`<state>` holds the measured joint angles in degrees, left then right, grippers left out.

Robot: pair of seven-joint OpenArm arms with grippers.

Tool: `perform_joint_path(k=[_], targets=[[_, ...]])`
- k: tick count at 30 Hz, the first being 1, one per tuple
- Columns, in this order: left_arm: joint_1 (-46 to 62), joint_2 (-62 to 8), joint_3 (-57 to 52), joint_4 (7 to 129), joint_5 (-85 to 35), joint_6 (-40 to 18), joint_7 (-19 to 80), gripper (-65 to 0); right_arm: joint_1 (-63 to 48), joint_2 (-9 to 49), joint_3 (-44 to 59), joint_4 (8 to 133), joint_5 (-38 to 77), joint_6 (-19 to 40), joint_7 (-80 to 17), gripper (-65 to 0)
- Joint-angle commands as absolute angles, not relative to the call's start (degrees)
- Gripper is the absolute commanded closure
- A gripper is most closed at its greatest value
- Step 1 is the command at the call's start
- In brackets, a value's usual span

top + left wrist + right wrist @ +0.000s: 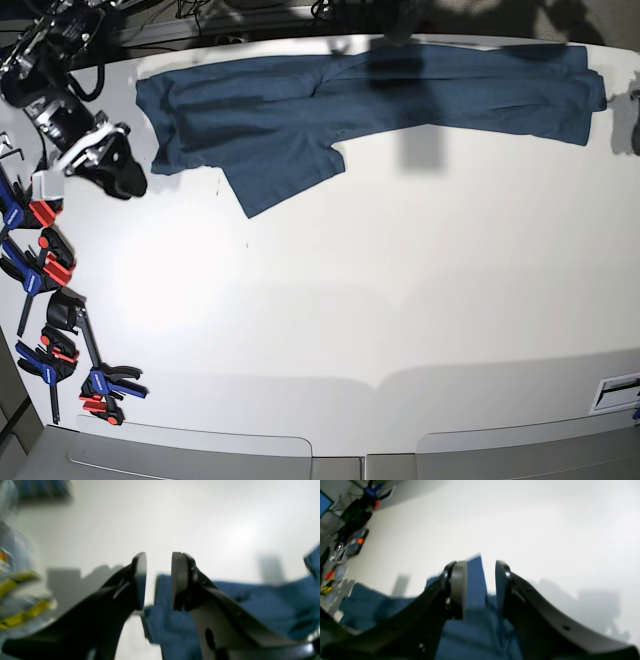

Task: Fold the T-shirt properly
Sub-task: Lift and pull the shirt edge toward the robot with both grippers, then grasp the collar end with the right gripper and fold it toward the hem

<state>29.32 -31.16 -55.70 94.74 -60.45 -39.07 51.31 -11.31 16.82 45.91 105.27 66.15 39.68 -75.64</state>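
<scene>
T-shirt [300, 110] lies stretched along the table's [350, 300] far edge; both hands, left [158, 580] and right [477, 590], are part open, gripping nothing.

Right pincer [478, 587] parted above T-shirt [475, 630].

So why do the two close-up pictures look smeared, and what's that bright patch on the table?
Left wrist view: the T-shirt and clutter are blurred, with glare on the table. Right wrist view: soft too, shadows at right. Base view: sharper, a glare patch at left, edges bowed by the lens.
</scene>
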Motion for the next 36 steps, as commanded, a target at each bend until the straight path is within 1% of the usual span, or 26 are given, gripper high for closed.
perform_joint_path(k=[1, 3, 6, 7, 10, 12, 16, 20, 24, 27, 36], targets=[[29.5, -32.4, -57.2, 95.9, -61.6, -39.3, 49.1, -15.4, -9.9, 17.7, 46.0, 106.1, 67.4, 40.0, -74.5, -17.6], [29.5, -32.4, -58.2, 96.1, -61.6, -39.3, 48.3, -17.4, -8.1, 17.1, 45.4, 106.1, 65.4, 40.0, -73.6, -17.6], [29.4, -32.2, -58.1, 96.1, -60.8, -39.3, 48.6, -22.0, -6.7, 16.1, 42.8, 106.0, 57.3, 40.0, -68.5, -17.8], [29.4, -32.2, -58.0, 96.1, -60.4, -39.3, 48.6, -22.5, -6.6, 15.7, 41.3, 105.8, 54.2, 40.0, -66.3, -19.5], [29.4, -32.2, -58.0, 96.1, -59.9, -39.3, 48.5, -22.5, -6.7, 15.7, 35.4, 103.7, 45.3, 40.0, -59.6, -29.1], [29.4, -32.2, -58.0, 96.1, -59.9, -39.3, 48.5, -22.5, -6.5, 15.7, 31.2, 101.3, 40.4, 40.0, -55.7, -33.7], [29.4, -32.2, -58.0, 96.1, -59.9, -39.3, 48.6, -22.5, -4.1, 15.7, 23.7, 93.6, 33.3, 40.0, -50.0, -34.3], [29.4, -32.2, -58.0, 96.1, -59.9, -39.3, 48.6, -22.5, 0.3, 15.7, 18.4, 83.3, 29.9, 40.0, -44.3, -34.3], [29.4, -32.2, -58.0, 96.1, -59.9, -39.3, 49.5, -22.5, 5.0, 15.7, 14.7, 73.6, 30.0, 40.0, -45.6, -34.3], [29.4, -32.2, -58.0, 96.1, -59.9, -39.3, 49.6, -22.5, 7.1, 15.7, 12.2, 69.3, 30.2, 40.0, -47.5, -34.3], [29.4, -32.2, -58.0, 96.1, -59.9, -39.3, 49.6, -22.5, 7.3, 15.7, 5.7, 68.2, 34.0, 40.0, -53.7, -34.2]])
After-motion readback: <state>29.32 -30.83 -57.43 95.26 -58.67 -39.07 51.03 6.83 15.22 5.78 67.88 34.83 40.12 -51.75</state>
